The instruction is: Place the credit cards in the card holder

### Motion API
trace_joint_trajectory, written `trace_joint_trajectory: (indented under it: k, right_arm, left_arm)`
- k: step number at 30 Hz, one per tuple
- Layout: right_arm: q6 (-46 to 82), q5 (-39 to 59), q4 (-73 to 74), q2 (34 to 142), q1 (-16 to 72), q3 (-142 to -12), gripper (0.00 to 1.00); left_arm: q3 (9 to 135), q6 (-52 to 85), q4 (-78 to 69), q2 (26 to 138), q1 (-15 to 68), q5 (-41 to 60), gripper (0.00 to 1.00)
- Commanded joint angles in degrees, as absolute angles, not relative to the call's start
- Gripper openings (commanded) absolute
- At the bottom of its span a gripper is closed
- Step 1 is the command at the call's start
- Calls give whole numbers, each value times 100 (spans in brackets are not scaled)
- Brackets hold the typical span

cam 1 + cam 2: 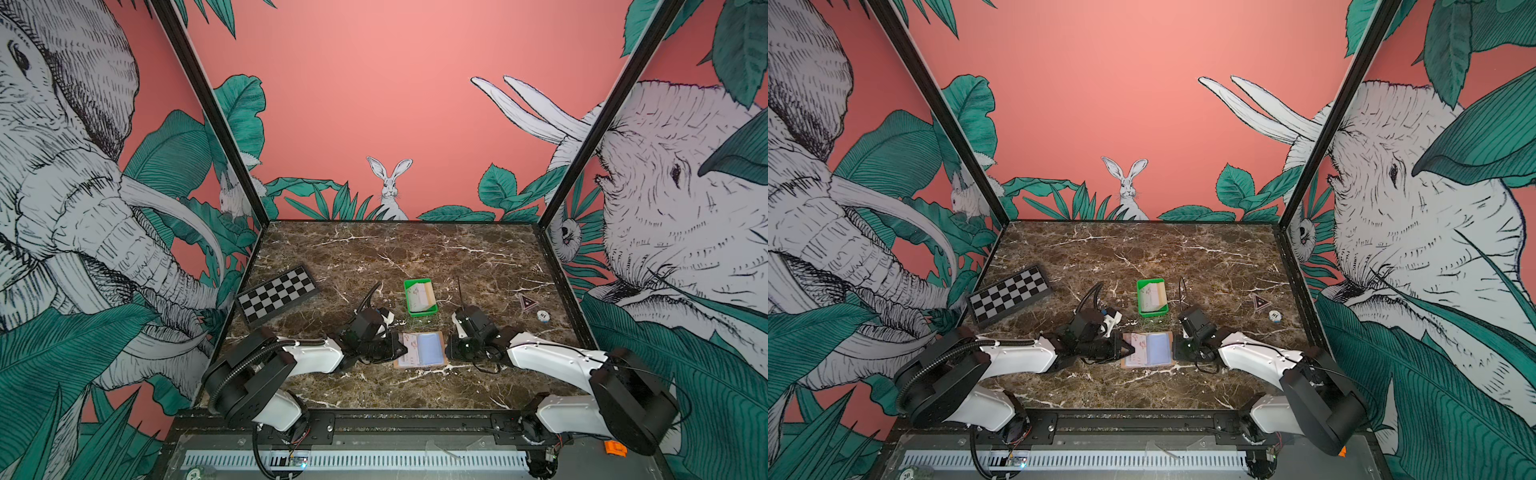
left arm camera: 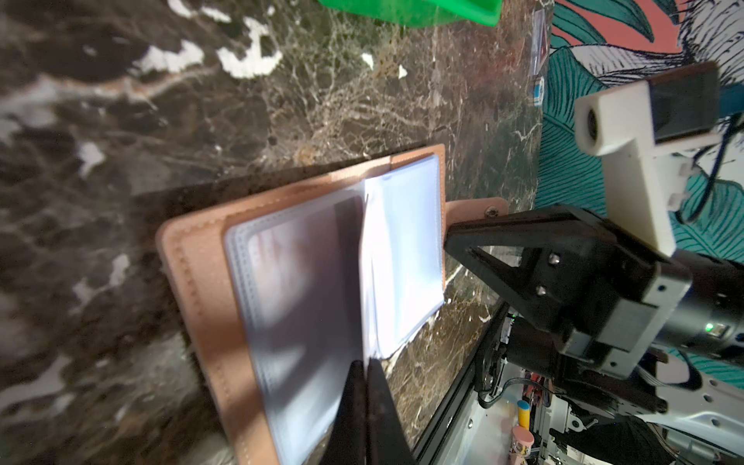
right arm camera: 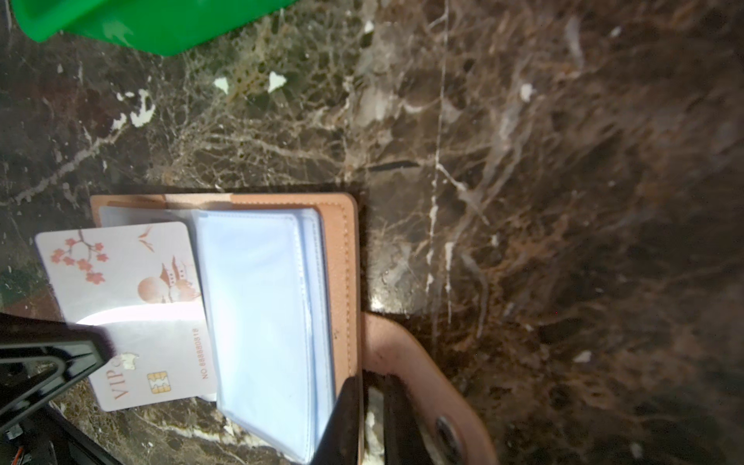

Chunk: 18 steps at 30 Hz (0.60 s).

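Note:
The tan card holder lies open at the front middle of the table, with its bluish sleeves up. One whitish card printed with red blossoms is held up at a slant over its left half, one edge near the sleeve stack. My left gripper is shut, and its fingers pinch that card's outer edge. My right gripper is at the holder's right edge beside the snap strap, nearly closed with the tan cover edge between its fingers. More credit cards stand in the green tray.
A folded chessboard lies at the left near the wall. A round poker chip and a triangular sticker sit at the right. Printed walls close three sides, and a black rail runs along the front.

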<state>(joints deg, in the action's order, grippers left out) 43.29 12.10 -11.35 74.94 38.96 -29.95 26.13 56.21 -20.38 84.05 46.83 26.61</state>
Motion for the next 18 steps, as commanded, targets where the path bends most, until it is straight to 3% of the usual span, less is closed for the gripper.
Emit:
trace_joint_trajectory:
  k: [1,6,18]
  right_arm:
    - [4369,1269,-917,7415,3920,-3007,14]
    - [4454,1459,-686,7253,3918,-2937,14]
    - [4500,1499,-707,7406,3925,-2874,15]
  left_arm:
    - [2515,5881,-2614,8461,4672,2759,0]
    - [2359,6205,-3523,8657,4674,2949,0]
    - [2095,6346,-3585,8601,4674,2684,0]
